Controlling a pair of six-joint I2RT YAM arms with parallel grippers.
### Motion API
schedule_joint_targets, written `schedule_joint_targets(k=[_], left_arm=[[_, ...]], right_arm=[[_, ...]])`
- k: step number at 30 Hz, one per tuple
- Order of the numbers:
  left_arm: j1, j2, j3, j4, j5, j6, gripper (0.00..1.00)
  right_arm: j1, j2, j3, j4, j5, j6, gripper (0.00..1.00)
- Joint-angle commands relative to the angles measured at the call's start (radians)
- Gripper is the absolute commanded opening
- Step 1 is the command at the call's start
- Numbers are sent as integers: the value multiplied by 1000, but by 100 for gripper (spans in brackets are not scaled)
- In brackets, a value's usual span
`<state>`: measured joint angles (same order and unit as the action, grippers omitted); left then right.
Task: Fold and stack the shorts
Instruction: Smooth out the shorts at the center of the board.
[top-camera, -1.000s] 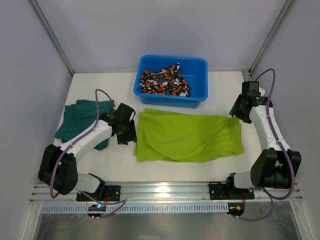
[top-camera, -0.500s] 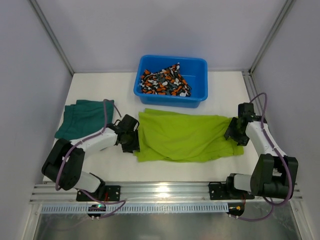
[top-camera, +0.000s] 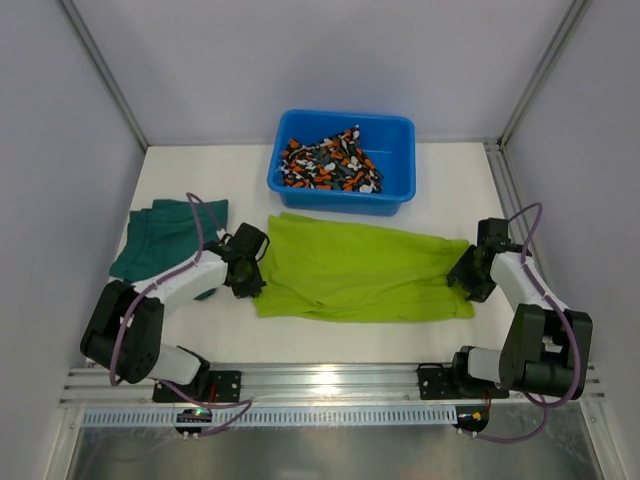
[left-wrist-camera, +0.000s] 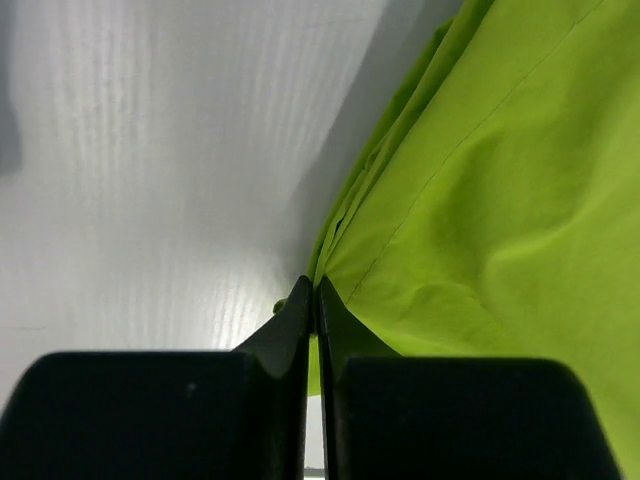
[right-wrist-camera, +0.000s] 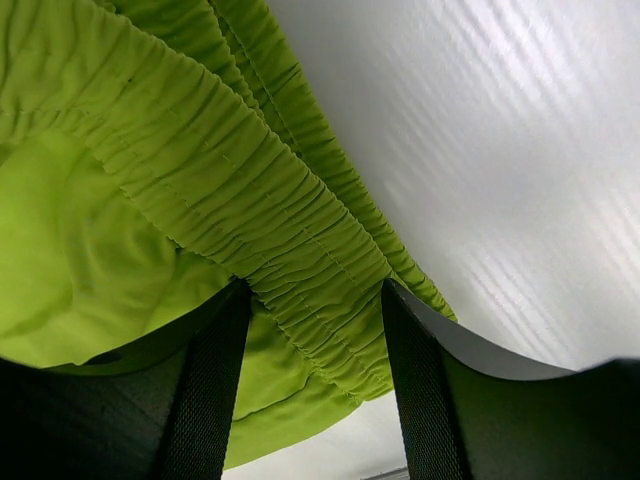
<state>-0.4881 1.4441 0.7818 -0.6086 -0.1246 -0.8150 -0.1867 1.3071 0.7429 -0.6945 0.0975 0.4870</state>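
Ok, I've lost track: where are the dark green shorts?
Overhead view: the dark green shorts lie far left, partly hidden by the left arm, left of the lime shorts.

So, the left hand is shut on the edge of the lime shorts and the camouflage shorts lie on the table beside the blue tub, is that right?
Not quite: the camouflage shorts lie inside the blue tub, not beside it, as the top view shows. The left hand is indeed shut on the edge of the lime shorts.
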Motion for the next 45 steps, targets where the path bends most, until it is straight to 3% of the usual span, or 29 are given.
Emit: schedule_joint_targets(k=[1,3,4,7,11,15,25,26,27,29,30,39,42,45], left_arm=[[28,-76,17,-112,-92,-33,1],[28,-125,30,-103,-9,-26,14],[28,-145,30,-94,14,-20,31],[17,-227,30,-105,46,2,44],[16,-280,-7,-154,91,-9,45],[6,-295,-97,-100,172,-50,45],[-20,-249,-199,7,171,-136,43],[-20,-232,-191,4,143,-141,39],[-20,-225,-188,4,134,-144,21],[-20,-214,-178,-16,71,-148,2],[-20,-203,-161,-26,51,-147,0],[-18,-209,-67,-191,-165,-158,0],[-10,-217,-53,-180,-172,-153,0],[-12,-209,-36,-157,-57,-122,0]], right_arm=[[-2,-90,-83,69,-82,97,59],[-2,-134,-105,70,-82,117,58],[-2,-144,-103,67,-82,119,58],[-2,-181,-82,41,-82,104,58],[-2,-178,-47,29,-74,84,58],[-2,-143,-62,55,-79,74,58],[-2,-135,-69,75,-64,64,58],[-2,-137,-71,75,-58,62,58],[-2,-135,-73,76,-55,59,58],[-3,-129,-77,70,-33,56,58],[-5,-124,-74,66,-21,65,58],[-13,-89,-77,59,11,68,58],[-13,-98,-76,61,1,71,58],[-14,-111,-70,58,-4,70,58]])
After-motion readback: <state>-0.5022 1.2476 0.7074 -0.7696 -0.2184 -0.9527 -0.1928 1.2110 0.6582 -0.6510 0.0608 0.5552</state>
